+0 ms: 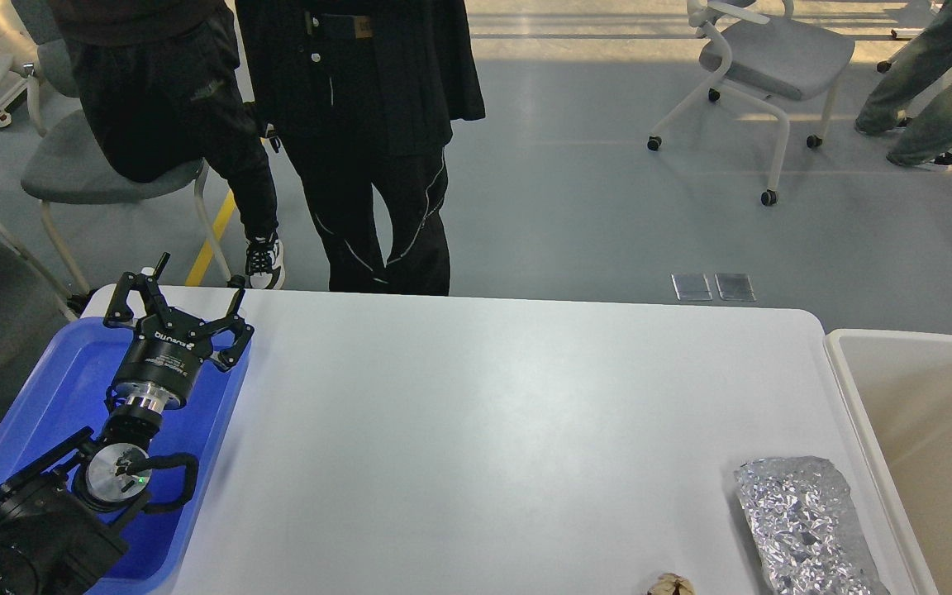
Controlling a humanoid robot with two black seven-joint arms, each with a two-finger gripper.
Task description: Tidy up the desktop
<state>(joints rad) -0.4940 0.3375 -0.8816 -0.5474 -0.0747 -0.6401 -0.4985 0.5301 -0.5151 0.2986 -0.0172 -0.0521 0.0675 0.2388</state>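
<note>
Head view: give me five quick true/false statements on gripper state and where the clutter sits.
1. The left gripper is open above the blue tray. True.
2. The crumpled foil lies inside the cream bin. False: it lies on the desktop, near the right edge beside the bin.
3. The right gripper is holding the foil. False: no right gripper is in view.
4. A small tan object sits at the desktop's near edge, left of the foil. True.
5. The left gripper grips something. False: nothing is between its fingers.
</note>
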